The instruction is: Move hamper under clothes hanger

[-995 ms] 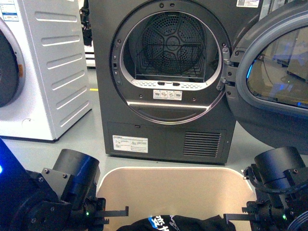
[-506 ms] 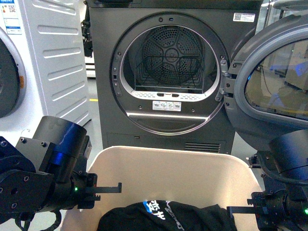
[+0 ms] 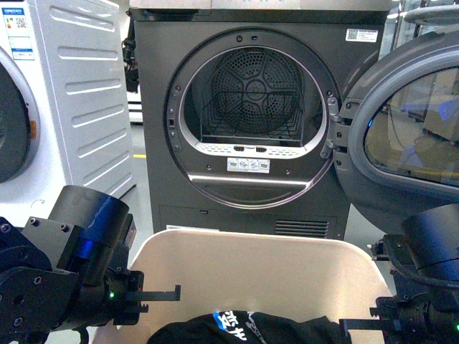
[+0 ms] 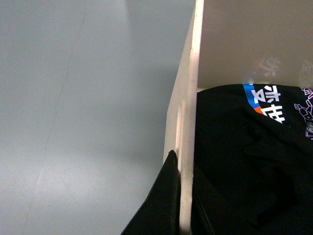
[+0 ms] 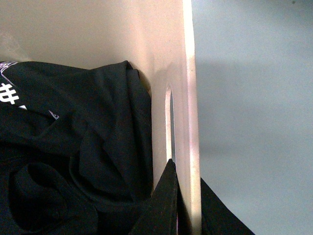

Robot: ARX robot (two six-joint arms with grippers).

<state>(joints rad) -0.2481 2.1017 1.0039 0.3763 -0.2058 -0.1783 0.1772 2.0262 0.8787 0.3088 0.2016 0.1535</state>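
1. The left hand (image 3: 159,293) is gripping the left wall of the hamper (image 3: 258,272). In the left wrist view one dark finger (image 4: 164,196) is pressing on the outside of the wall, and the other is sitting inside, with the rim between them.
2. The right hand (image 3: 356,326) is clamping the hamper's right wall in the same way, just beside the oval handle slot (image 5: 168,122), with one finger inside the hamper and one outside.
3. A black garment (image 3: 244,328) with white and blue print is lying crumpled in the hamper's bottom, touching both side walls.
4. The hamper is showing low between the two hands with its open top facing up. Grey floor (image 4: 73,98) is spreading out beside it, and I cannot tell whether it is resting on that floor.
5. Beyond the hamper's far wall a dark grey dryer (image 3: 154,107) is standing with its round opening uncovered and a wire rack (image 3: 247,100) showing in the drum.
6. Beyond the hamper's far right corner the dryer's door (image 3: 401,136) is hanging wide open.
7. Beyond the hamper's far left corner a white machine (image 3: 79,93) is standing.
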